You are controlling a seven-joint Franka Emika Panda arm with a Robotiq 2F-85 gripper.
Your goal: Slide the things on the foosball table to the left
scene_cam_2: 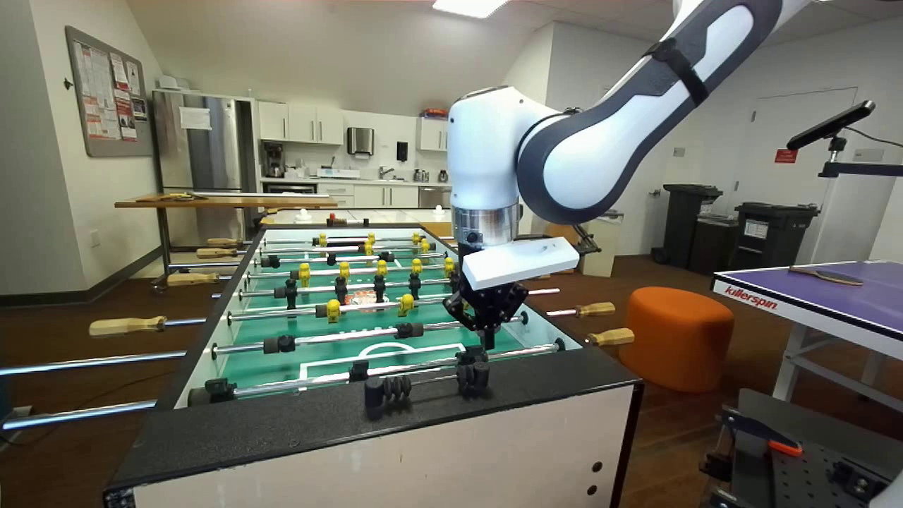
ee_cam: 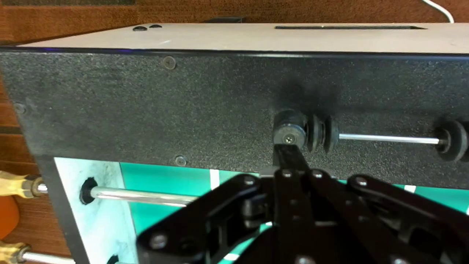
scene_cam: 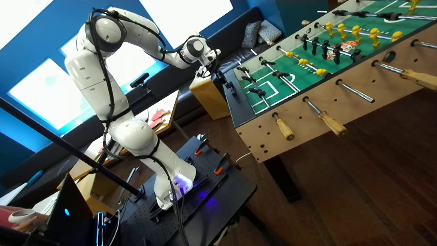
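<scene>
The foosball table (scene_cam_2: 268, 434) shows in both exterior views (scene_cam: 249, 135) and in the wrist view (ee_cam: 110, 99). On its black end rim, a thin metal rod (ee_cam: 388, 138) carries black sliding counters. Two disc counters (ee_cam: 322, 132) sit against an end post (ee_cam: 289, 128); more counters (ee_cam: 453, 141) sit at the right edge of the wrist view. In an exterior view, the counters stand in a left group (scene_cam_2: 396, 386) and a right group (scene_cam_2: 473, 374). My gripper (ee_cam: 291, 148) has its fingertips together, beside the end post. It (scene_cam_2: 488, 339) holds nothing visible. Whether it touches the post is unclear.
Player rods with yellow and dark figures (scene_cam_2: 405, 305) cross the pitch close to my gripper. Wooden handles (scene_cam_2: 610, 337) stick out from the table's sides. An orange stool (scene_cam_2: 677, 339) and a purple ping-pong table (scene_cam_2: 839, 300) stand nearby. My base is on a black desk (scene_cam: 235, 191).
</scene>
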